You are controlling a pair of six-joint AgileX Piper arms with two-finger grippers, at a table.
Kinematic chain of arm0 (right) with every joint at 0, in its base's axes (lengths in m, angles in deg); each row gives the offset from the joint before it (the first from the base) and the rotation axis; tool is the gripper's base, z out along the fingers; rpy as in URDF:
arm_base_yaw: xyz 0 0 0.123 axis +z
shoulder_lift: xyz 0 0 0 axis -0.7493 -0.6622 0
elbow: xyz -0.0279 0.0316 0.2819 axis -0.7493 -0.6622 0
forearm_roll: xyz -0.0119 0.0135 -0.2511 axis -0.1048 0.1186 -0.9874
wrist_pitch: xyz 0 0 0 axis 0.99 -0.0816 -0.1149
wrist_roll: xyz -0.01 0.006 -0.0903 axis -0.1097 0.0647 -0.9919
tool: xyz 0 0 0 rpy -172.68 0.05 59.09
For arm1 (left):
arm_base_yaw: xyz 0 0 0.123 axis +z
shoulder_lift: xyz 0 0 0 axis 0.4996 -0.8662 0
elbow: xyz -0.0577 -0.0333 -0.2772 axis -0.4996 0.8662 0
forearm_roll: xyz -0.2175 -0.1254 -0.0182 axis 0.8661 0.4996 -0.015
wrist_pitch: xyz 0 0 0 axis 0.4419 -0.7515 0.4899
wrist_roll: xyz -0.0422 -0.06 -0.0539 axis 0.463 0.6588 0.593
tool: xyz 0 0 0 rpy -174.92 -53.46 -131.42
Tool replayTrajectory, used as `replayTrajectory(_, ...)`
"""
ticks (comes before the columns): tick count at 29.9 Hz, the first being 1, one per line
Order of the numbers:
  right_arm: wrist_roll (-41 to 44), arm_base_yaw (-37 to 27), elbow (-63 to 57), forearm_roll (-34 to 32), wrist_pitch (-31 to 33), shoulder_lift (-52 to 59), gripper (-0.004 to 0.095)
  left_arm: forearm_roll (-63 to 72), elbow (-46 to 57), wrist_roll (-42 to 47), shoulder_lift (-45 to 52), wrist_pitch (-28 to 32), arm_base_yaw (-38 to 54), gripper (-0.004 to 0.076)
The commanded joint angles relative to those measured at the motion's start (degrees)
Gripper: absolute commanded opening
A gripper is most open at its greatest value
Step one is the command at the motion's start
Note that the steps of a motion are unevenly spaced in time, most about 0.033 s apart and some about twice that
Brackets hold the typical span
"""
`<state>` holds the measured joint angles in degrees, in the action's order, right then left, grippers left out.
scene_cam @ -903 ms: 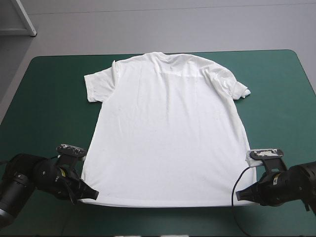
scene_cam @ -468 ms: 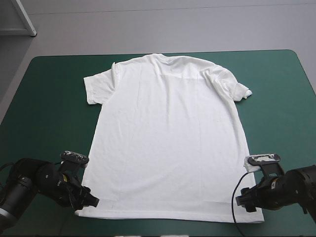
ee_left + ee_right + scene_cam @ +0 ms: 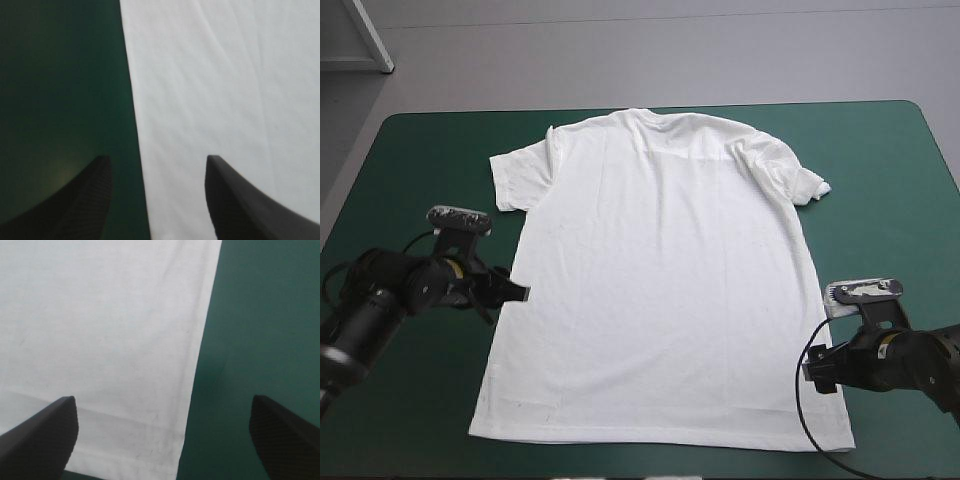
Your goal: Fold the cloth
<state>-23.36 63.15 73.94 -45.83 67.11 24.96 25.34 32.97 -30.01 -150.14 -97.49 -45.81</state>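
Both arms' fingers [image 3: 240, 200] now apart, T-shirt [image 3: 660, 270] flat

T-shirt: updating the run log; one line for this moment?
white short-sleeved T-shirt: spread flat | left tool: open, over its side edge | right tool: open, over opposite side edge

Left gripper [image 3: 520, 295] and right gripper [image 3: 812, 372] hang low, 2 fingers [image 3: 235, 200] each, spread apart.
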Motion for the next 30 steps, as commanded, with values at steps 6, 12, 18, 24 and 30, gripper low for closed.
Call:
replayTrajectory(6, 3.52, -0.20, 4.93, -1.21, -1.38, 0.57, 0.0873, -2.64, -13.38, -0.60, -16.71, 8.79, 0.07, 0.0417)
replayTrajectory(12, 7.66, -0.20, 6.52, -2.44, 2.83, 0.57, 0.0873, -3.23, -16.27, -0.49, -25.41, 9.74, 4.84, 0.0417)
replayTrajectory(18, 6.12, -0.20, 7.01, -4.59, 2.27, 0.57, 0.0873, 14.08, -16.27, -13.12, -29.46, 15.74, 11.92, 0.0417)
replayTrajectory(24, 6.12, -0.20, 7.01, -6.12, 1.06, 0.57, 0.0873, 19.03, -18.27, -15.68, -33.57, 21.88, 12.10, 0.0417)
replayTrajectory(30, 7.41, -0.20, 7.01, -6.12, -3.03, 0.57, 0.0873, 18.78, -22.14, -16.07, -39.02, 20.69, 12.10, 0.0416)
